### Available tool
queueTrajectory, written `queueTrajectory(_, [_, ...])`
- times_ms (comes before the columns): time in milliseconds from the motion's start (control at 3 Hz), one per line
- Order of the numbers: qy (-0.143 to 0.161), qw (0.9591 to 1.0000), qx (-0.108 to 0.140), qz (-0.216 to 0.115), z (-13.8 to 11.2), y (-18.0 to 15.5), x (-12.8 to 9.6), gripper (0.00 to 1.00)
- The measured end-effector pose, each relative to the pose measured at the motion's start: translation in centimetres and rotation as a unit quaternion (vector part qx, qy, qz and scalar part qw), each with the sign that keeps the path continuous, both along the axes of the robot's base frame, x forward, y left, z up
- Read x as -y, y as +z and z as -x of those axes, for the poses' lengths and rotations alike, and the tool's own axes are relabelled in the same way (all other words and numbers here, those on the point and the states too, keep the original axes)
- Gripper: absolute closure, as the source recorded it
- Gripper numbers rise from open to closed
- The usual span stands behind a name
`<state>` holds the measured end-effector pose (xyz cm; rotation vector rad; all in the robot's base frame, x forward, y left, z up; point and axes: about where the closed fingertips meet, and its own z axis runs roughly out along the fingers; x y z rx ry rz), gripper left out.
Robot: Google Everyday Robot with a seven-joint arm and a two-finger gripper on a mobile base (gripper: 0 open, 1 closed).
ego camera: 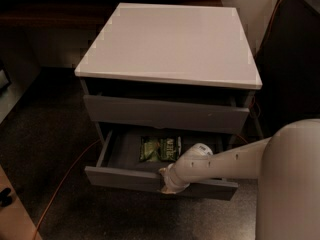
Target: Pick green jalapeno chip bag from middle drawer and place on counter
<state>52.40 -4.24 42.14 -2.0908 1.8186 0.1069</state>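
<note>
- Orange cable (65, 179) runs diagonally across the dark speckled floor (45, 134), from lower left toward the foot of the cabinet.
- Dark grey middle drawer (120, 176) is pulled well out. Its flat front stands forward of the cabinet face and the interior is open to view from above.
- Green jalapeno chip bag (160, 149) lies flat on the drawer floor, about mid-width and toward the back. The printed face is up and the lettering is too small to read. It sits inside the drawer, not on the slab above.
- Claw (166, 184) is at the top edge of the middle drawer's front panel, near mid-width, pointing down and to the left. It is nearer the camera than the bag, with a strip of bare drawer floor between them. The claw is partly apart.
- Light grey-white worktop (170, 44) caps the cabinet, a smooth square slab.
- Top drawer (165, 113) sits under the slab with a dark gap above its front.
- Pale arm (225, 159) reaches in from the right, crossing over the right half of the open drawer.
- A second orange cable (272, 14) runs down the upper right.
- Large rounded pale robot body (290, 184) fills the lower right corner.
</note>
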Motion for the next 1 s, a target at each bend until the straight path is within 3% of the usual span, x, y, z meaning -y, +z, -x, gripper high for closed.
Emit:
queueTrajectory(333, [0.005, 0.9999, -0.014, -0.002, 2.25, -0.34, -0.49, 0.84])
queueTrajectory(667, [0.005, 0.9999, -0.014, -0.002, 2.26, -0.32, -0.49, 1.00])
queueTrajectory(1000, [0.005, 0.9999, -0.014, -0.002, 2.26, -0.28, -0.50, 1.00])
